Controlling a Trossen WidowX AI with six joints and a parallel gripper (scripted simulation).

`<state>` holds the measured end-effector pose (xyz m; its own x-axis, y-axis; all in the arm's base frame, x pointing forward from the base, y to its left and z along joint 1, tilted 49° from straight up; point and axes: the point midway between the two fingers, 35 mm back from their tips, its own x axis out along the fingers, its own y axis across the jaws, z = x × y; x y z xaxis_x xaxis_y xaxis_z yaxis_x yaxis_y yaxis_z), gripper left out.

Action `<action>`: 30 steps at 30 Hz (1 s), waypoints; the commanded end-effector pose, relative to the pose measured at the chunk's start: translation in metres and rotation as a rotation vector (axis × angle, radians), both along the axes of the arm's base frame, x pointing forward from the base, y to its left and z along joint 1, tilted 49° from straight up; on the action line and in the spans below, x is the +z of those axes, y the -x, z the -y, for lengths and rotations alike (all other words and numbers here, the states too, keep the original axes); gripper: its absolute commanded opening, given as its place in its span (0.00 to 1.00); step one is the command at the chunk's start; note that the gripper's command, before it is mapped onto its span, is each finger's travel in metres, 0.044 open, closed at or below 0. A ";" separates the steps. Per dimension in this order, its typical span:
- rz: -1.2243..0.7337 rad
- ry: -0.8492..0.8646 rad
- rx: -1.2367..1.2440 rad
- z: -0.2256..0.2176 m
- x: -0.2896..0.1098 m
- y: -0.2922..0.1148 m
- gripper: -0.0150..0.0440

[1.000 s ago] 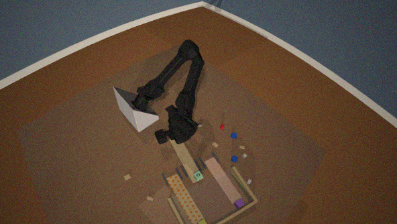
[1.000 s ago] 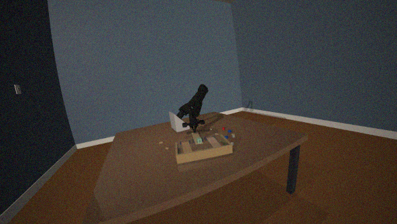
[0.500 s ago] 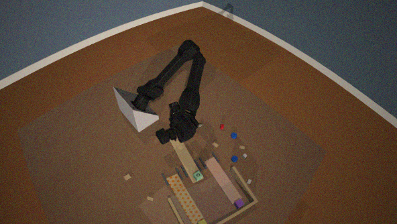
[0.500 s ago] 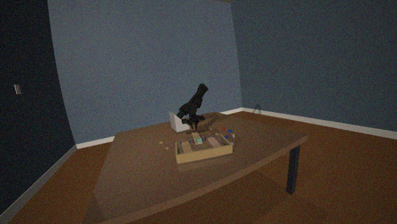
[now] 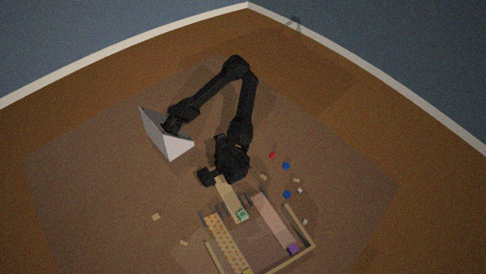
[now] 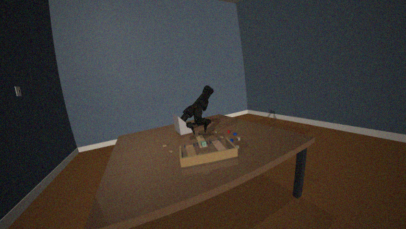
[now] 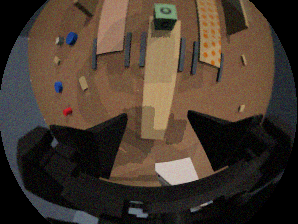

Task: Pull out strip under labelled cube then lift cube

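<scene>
Blue walls and a brown floor are surrounding the desk point(image 5: 103, 172). In the top view, the arm is bending down from its white base point(image 5: 166, 137), and the gripper point(image 5: 217, 177) is hanging over the near end of the plain tan strip point(image 5: 228, 197), which is sticking out of the shallow tray point(image 5: 305, 242). The green labelled cube point(image 5: 242, 214) is sitting on that strip's far end, just inside the tray mouth. An orange-dotted strip point(image 5: 223, 242) and a pink strip point(image 5: 272, 219), carrying a purple cube point(image 5: 292, 248), are lying alongside, probably as decoys.

The exterior view is showing what the top cannot: the tray wall point(image 6: 209, 158) standing low and the arm arching high above the desk.

The wrist view alone is showing the jaws standing wide apart, gripping nothing, with the strip running between them toward the cube and dark guide rails point(image 7: 127, 50) flanking each slot.
</scene>
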<state>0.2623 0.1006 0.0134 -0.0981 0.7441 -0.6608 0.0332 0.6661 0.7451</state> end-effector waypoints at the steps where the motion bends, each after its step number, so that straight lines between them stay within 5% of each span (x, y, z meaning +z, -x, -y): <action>1: 0.004 0.003 0.005 0.002 -0.002 -0.016 1.00; 30: 0.008 0.004 0.005 0.011 -0.009 -0.111 1.00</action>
